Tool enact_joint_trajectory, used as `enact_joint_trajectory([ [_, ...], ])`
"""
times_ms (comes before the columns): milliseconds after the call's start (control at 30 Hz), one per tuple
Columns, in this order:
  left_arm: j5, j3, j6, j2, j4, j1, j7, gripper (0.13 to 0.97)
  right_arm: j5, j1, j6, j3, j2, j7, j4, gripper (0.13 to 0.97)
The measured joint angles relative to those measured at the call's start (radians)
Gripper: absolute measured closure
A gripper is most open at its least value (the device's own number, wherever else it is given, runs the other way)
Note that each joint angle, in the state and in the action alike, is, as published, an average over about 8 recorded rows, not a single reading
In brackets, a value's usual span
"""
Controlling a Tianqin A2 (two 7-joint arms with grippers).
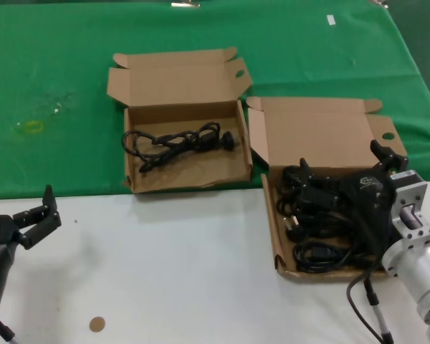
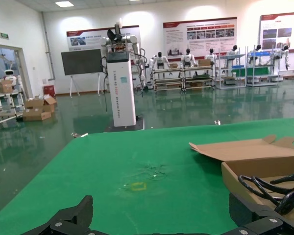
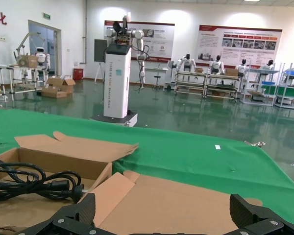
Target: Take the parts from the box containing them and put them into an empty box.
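Observation:
The low box holding the parts (image 1: 272, 215) stands at the right, with several black cords (image 1: 322, 247) piled inside. My right gripper (image 1: 342, 159) hovers over that pile, open, nothing between its fingers; in the right wrist view the right gripper (image 3: 164, 220) faces the box's lid flap (image 3: 186, 205). The taller box (image 1: 136, 154) at centre left holds one looped cord (image 1: 173, 142), which shows in the wrist views as the cord (image 3: 34, 183) and the cord (image 2: 279, 188). My left gripper (image 1: 46, 215) waits open over the white table at the near left, apart from both boxes.
A green cloth (image 1: 57, 64) covers the far half, with a yellowish stain (image 1: 29, 127). The white table (image 1: 165, 265) runs along the front, with a small brown disc (image 1: 96, 324) near its edge. The two boxes stand almost side by side.

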Motion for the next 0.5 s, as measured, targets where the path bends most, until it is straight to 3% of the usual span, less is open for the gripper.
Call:
enact_joint_trajectory([
  [500, 0.0, 0.0, 0.0, 0.0, 0.0, 0.0, 0.0, 0.132, 0.0, 0.0, 0.0, 0.0, 0.0, 0.0, 0.0, 0.129],
])
